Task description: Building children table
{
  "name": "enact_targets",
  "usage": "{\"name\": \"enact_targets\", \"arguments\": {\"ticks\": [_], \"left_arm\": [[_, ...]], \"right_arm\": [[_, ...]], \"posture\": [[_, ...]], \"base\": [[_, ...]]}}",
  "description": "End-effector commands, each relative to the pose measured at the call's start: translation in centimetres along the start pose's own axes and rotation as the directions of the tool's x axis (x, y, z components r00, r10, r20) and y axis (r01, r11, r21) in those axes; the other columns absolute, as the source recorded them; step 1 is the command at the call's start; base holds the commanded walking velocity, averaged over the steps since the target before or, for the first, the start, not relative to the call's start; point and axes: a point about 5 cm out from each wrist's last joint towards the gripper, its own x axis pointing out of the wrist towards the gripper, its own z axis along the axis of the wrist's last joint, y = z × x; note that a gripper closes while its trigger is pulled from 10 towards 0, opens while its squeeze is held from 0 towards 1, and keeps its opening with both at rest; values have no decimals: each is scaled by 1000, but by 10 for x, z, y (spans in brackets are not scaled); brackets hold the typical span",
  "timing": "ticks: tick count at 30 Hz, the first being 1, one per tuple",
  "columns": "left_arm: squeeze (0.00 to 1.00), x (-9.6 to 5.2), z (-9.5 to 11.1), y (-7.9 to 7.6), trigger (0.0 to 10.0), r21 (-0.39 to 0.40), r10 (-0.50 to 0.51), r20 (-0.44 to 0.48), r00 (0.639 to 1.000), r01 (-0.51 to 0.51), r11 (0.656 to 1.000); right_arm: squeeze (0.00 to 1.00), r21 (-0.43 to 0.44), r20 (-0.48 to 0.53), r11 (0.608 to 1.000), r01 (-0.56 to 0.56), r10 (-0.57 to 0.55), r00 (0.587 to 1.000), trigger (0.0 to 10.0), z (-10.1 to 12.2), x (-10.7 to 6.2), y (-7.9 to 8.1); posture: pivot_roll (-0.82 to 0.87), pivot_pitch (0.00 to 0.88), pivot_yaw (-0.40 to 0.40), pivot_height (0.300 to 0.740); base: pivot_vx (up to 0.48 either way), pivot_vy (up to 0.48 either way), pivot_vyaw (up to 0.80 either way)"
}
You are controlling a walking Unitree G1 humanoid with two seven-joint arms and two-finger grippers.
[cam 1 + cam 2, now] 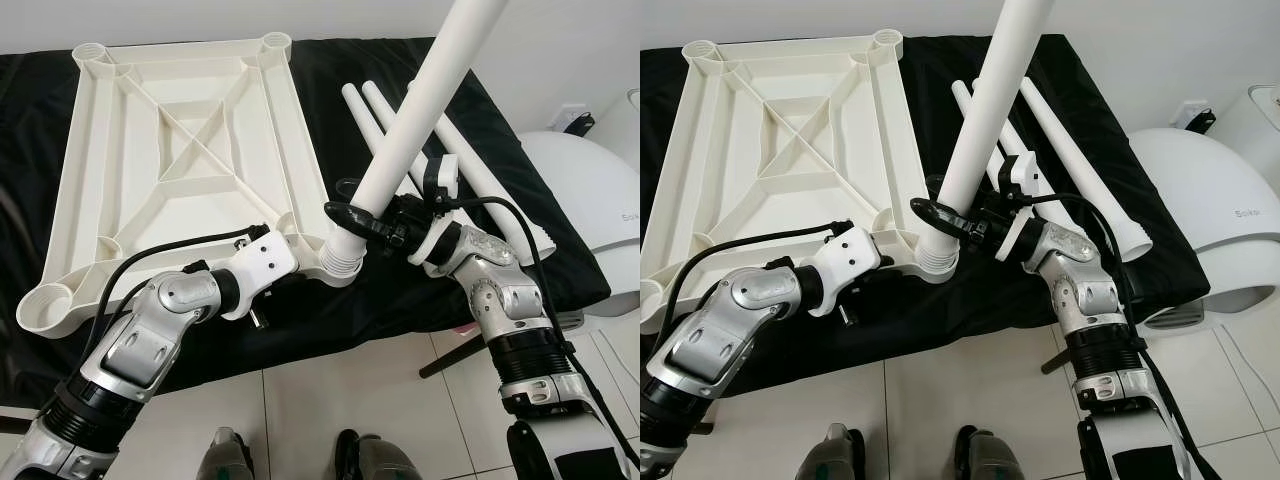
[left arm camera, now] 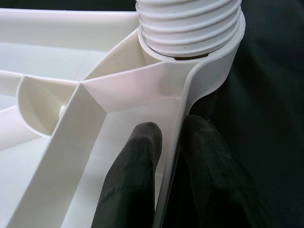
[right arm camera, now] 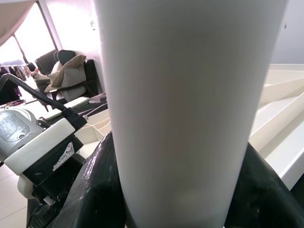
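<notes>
Table panel (image 1: 190,150) lies underside-up on the black-covered tabletop (image 1: 560,250), ribs facing the ceiling. Landmark is the near corner socket (image 1: 345,262) of that panel.

Right gripper (image 1: 365,222) has its fingers clamped around the white leg (image 1: 420,110) just above the socket. The leg's threaded end sits in the socket with several thread rings exposed in the left wrist view, so it looks only partly screwed in. The leg leans away from the socket, not square to the panel.

Left gripper (image 2: 166,142) is just beside the socket, fingers (image 2: 135,171) narrow and pinching the panel's rim wall — one inside, one outside.

Spare legs (image 1: 480,170) lie on the cloth beyond the socket, well clear of the panel.

Risks from here, my read:
- That lean is likely to cross-thread or jam the leg if it's turned at that angle.
- The rim pinch is thin plastic on a slick cloth — torque on the leg could slide or twist the panel out of the left fingers.
- The long leg overhead gives plenty of leverage on the socket.
</notes>
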Motion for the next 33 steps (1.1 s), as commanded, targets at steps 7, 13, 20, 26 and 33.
{"name": "enact_targets", "arguments": {"ticks": [7, 13, 20, 26, 33], "left_arm": [[0, -4, 20, 0, 10000, 73, 9, 69, 998, -14, 997], [0, -5, 21, -1, 10000, 72, 9, 70, 998, -14, 997], [0, -6, 23, -1, 10000, 70, 17, 74, 997, -22, 997], [0, -6, 23, -1, 10000, 69, 15, 75, 997, -20, 997], [0, -6, 25, -3, 10000, 69, 13, 79, 997, -19, 997]], "right_arm": [[0, -11, -124, 1000, -10, 9, 992, 10000, -22, -5, 5], [0, -35, -137, 998, -58, 52, 989, 10000, -24, -2, 12], [0, -48, -139, 994, -101, 94, 986, 10000, -26, 1, 20], [0, -41, -140, 993, -113, 106, 984, 10000, -28, 1, 25], [0, -44, -138, 989, -140, 132, 982, 10000, -29, 4, 31]], "posture": [[110, 214, -47, 740], [112, 218, -50, 740], [113, 221, -54, 740], [111, 225, -55, 740], [114, 225, -57, 740]], "base": [[0, 0, 0], [0, 0, 0], [0, 0, 0], [0, 0, 0], [0, 0, 0]]}}
